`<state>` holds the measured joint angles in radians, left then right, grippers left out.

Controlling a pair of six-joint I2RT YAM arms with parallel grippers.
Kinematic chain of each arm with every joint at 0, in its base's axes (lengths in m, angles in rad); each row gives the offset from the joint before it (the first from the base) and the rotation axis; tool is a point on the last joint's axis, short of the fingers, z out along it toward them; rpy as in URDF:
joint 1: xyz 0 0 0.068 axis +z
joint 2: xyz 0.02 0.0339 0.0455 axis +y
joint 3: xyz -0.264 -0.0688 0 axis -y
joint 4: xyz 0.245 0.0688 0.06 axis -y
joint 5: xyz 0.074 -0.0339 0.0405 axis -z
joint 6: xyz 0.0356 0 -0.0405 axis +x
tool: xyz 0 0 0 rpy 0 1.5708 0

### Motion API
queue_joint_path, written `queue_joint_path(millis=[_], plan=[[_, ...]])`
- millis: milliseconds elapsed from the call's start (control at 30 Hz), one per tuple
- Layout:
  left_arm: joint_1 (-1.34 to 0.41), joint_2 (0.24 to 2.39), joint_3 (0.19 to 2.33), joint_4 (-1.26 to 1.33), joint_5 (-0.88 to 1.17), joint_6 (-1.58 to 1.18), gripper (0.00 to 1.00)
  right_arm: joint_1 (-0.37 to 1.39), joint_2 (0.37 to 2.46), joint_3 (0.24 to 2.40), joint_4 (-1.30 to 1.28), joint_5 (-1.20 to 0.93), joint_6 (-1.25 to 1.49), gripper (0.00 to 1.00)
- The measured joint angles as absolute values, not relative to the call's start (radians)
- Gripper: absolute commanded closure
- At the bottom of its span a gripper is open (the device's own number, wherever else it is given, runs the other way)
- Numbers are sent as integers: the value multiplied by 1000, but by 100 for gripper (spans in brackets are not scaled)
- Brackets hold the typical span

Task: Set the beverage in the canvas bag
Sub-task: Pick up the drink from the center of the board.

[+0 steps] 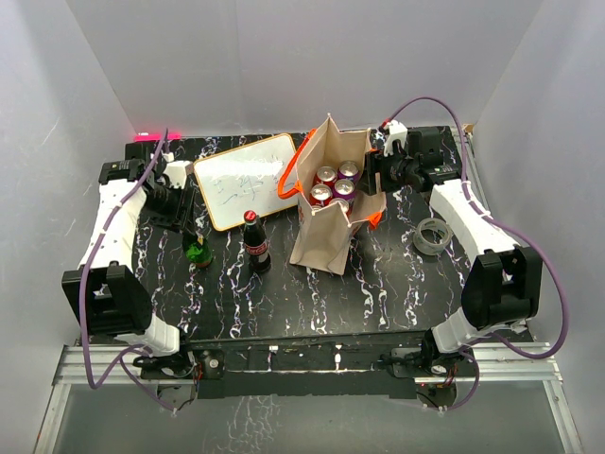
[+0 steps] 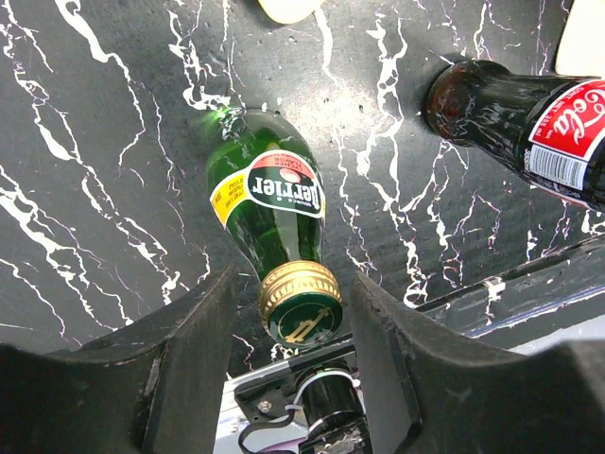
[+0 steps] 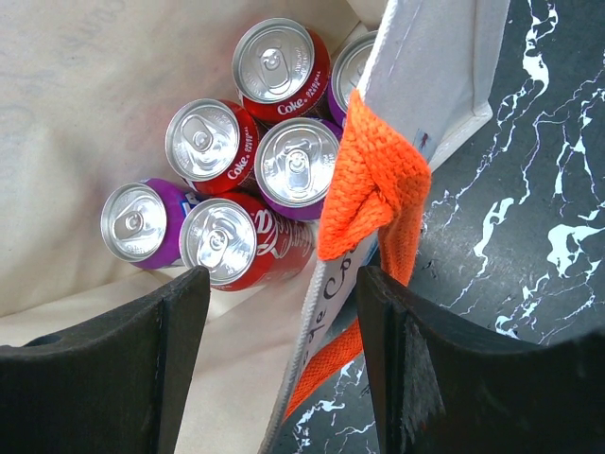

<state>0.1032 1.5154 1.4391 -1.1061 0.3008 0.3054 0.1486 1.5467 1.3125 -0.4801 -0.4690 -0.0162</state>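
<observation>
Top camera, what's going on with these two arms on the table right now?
The left gripper sits over the green bottle, open jaws either side of its cap without touching. The right gripper straddles the rim of the bag by an orange handle, jaws open. Several cans are already in the bag; a cola bottle stands beside the green one on the table.

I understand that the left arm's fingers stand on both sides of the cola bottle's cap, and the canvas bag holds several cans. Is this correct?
Wrong bottle: the left fingers flank the cap of the green Perrier bottle, with the cola bottle apart beside it, as the left wrist view shows. The canvas bag does hold several cans.
</observation>
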Motion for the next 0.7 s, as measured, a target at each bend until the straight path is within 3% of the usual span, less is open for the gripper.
queue_joint_path(millis=[300, 433, 533, 700], plan=[[82, 1556, 1440, -1099, 300, 311, 64, 149, 1528, 1291, -467, -469, -15, 35], [73, 1560, 1457, -1097, 280, 323, 79, 149, 1515, 1278, -466, -467, -8, 35], [68, 1562, 1463, -1095, 279, 322, 97, 149, 1512, 1278, -466, -466, -3, 35], [55, 1577, 1502, -1109, 278, 326, 100, 149, 1512, 1278, -466, -466, -1, 35]])
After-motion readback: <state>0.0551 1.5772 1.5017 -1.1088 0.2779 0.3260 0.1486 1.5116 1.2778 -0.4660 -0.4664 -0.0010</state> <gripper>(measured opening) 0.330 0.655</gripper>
